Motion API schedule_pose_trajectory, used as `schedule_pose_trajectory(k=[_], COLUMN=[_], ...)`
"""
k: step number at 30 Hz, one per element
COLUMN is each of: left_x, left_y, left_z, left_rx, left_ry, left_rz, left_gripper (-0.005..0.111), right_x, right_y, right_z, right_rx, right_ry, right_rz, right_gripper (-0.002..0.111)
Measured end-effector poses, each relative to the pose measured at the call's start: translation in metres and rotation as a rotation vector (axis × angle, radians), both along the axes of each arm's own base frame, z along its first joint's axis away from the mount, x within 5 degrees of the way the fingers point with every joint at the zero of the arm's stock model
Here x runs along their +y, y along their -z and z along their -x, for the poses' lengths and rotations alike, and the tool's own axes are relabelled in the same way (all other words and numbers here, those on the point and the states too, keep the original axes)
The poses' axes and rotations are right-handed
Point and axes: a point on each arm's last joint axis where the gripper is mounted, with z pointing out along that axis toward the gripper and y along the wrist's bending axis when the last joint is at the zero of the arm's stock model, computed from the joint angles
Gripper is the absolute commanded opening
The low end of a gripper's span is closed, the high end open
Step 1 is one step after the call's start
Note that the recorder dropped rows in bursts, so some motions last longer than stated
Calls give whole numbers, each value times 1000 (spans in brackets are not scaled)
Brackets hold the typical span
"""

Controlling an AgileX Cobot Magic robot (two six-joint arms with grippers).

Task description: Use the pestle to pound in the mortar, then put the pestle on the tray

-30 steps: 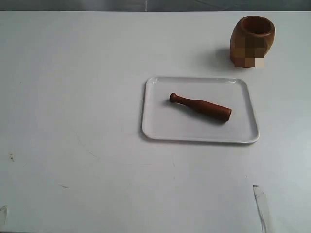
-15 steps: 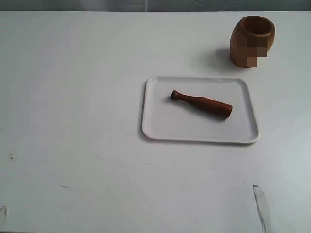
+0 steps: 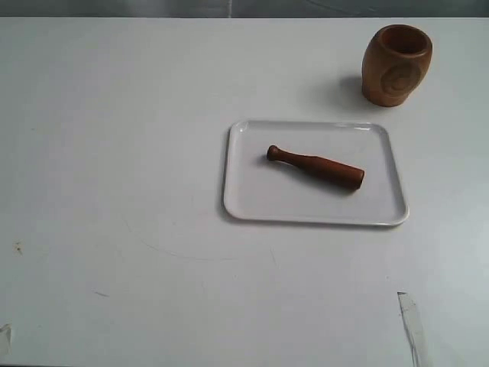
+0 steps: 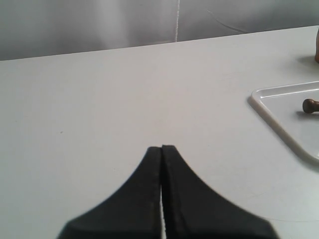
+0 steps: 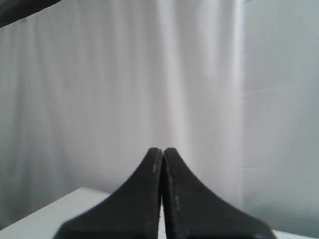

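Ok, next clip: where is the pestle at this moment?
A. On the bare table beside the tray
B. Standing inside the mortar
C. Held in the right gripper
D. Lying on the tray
D: the pestle lies flat on the white tray, its knob end pointing away from the mortar, which stands apart on the table and off the tray.

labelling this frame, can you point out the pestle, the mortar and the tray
pestle (image 3: 317, 167): exterior view, middle of its shaft
mortar (image 3: 397, 75): exterior view, ring-marked side wall
tray (image 3: 306, 203): exterior view, bare floor beside the pestle
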Motion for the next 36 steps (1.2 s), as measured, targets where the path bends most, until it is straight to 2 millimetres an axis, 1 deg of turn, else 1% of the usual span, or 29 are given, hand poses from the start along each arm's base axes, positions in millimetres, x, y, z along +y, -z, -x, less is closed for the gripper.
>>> schedule_pose_trajectory(k=[4,6,8,11,13,15,17,19,21,23,25,28,31,33,36], left_x=[0,0,0,0,0,0,0,0,0,0,0,0,0,0,0], left_y=[0,0,0,0,0,0,0,0,0,0,0,0,0,0,0], left_z=[0,0,0,0,0,0,0,0,0,0,0,0,0,0,0], left_rx=[0,0,0,0,0,0,0,0,0,0,0,0,0,0,0], left_ry=[0,0,0,0,0,0,0,0,0,0,0,0,0,0,0], left_rz=[0,0,0,0,0,0,0,0,0,0,0,0,0,0,0], left_gripper=[0,0,0,0,0,0,0,0,0,0,0,0,0,0,0], right_x=[-29,-45,-58,-77,-90,-97,-98,-91,-80,-65,-49,-33,-25,-23,-22], right_y=[-7,-9,-10,-6,1,11,23,37,47,53,52,44,37,35,39], right_z=[-13,-15,-14,-13,-10,-8,-8,-10,-12,-14,-15,-15,-14,-13,-13], right_rx=[-66,-105,-136,-122,-36,88,216,340,416,438,387,269,190,165,153], right_ry=[359,548,726,987,1142,1205,1182,1056,901,716,550,400,332,316,309], right_rz=[-50,-29,32,230,382,506,620,679,671,634,599,548,503,495,502], right_gripper=[0,0,0,0,0,0,0,0,0,0,0,0,0,0,0])
